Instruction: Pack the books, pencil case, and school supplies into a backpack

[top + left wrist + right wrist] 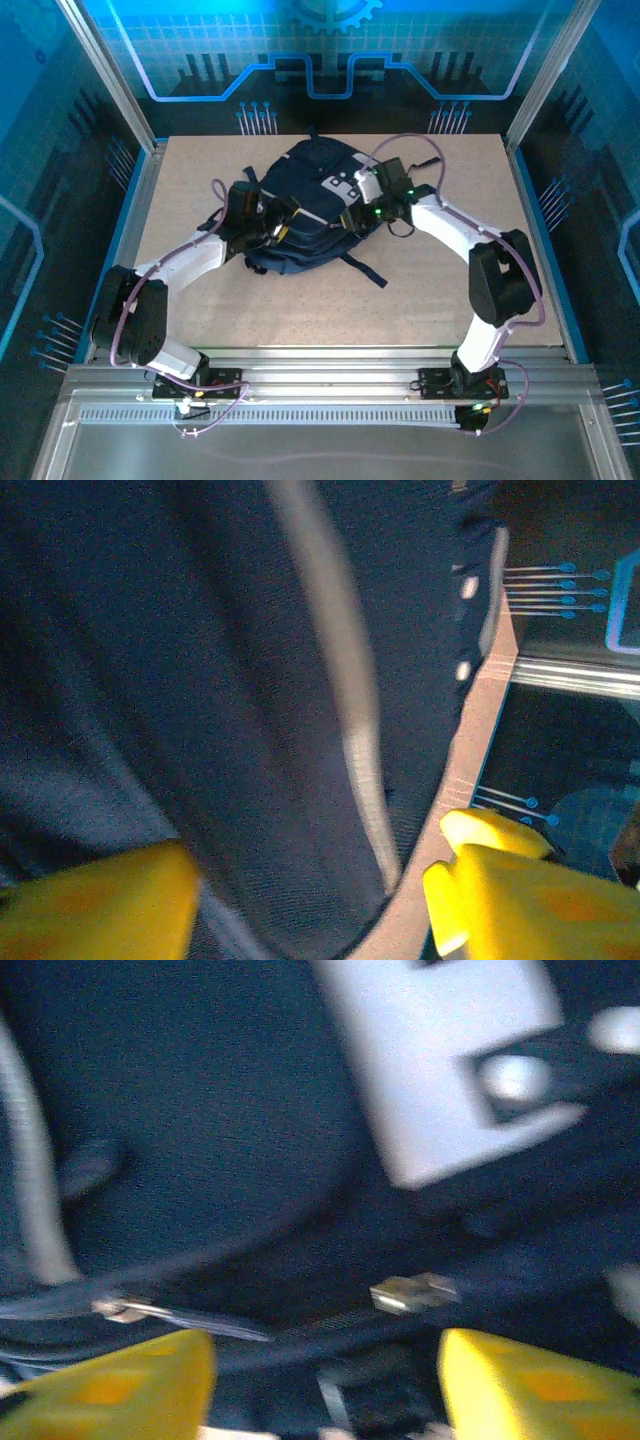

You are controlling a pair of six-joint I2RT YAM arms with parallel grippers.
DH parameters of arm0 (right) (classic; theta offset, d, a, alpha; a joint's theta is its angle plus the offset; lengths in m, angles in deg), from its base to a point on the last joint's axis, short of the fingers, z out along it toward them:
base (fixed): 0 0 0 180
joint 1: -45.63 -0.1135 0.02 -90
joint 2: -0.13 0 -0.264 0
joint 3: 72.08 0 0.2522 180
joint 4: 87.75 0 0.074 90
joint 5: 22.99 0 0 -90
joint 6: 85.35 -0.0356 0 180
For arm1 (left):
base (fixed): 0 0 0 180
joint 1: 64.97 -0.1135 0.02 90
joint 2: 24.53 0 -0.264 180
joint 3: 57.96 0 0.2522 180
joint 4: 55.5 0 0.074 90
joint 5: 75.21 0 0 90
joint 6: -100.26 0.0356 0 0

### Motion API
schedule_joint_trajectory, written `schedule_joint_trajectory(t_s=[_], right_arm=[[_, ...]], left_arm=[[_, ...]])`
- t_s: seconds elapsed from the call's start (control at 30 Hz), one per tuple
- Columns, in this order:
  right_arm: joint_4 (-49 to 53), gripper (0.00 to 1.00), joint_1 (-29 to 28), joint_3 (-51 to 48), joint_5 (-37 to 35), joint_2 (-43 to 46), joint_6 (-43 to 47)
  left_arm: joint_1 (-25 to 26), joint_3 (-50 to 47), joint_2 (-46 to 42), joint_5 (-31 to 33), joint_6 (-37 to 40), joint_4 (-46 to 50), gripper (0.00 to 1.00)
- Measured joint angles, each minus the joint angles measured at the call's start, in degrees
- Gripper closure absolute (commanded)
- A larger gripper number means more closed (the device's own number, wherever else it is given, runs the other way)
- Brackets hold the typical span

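Item: backpack [305, 215], dark navy, lying flat at the middle of the tabletop [430, 300], slightly toward 12 o'clock, one dark strap [365, 270] trailing off toward 5 o'clock. Left claw [265, 228]: at the bag's 9 o'clock edge, yellow fingers [100, 910] spread wide apart, navy fabric and a light grey stripe [350, 710] lying across the gap, nothing clamped. Right claw [358, 205]: at the bag's 3 o'clock edge, fingers [530, 1385] likewise apart, poised over the front panel. White patch [450, 1050]: toward 1 o'clock in the right wrist view. Metal zip pull [410, 1292]: between that claw's fingers, near a black webbing band; blurred.
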Motion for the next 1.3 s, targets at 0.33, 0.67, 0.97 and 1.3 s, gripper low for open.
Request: schedule_joint_trajectory(t_s=[0.33, 0.67, 0.97, 1.3], right_arm=[[-2.97, 0.15, 5.86, -12.22, -13.73, 14.73, -4.87], [-31.12, 0.15, 16.39, -41.13, -25.55, 18.88, -0.59], [-58.05, 0.0, 16.61, -49.42, -24.59, 16.28, 2.49], [-64.83, 0.0, 17.05, -50.62, -23.85, 14.03, 2.78]], left_arm=[[-4.04, 8.81, -5.62, 13.38, 27.36, 13.4, 0.01], [-12.11, -5.77, -8.02, 32.68, 49.05, 8.17, 0.01], [-13.86, -20.06, -7.04, 34.82, 57.81, -16.13, 0.01], [-17.27, -33.77, -3.15, 31.28, 58.84, -42.49, 0.01]])
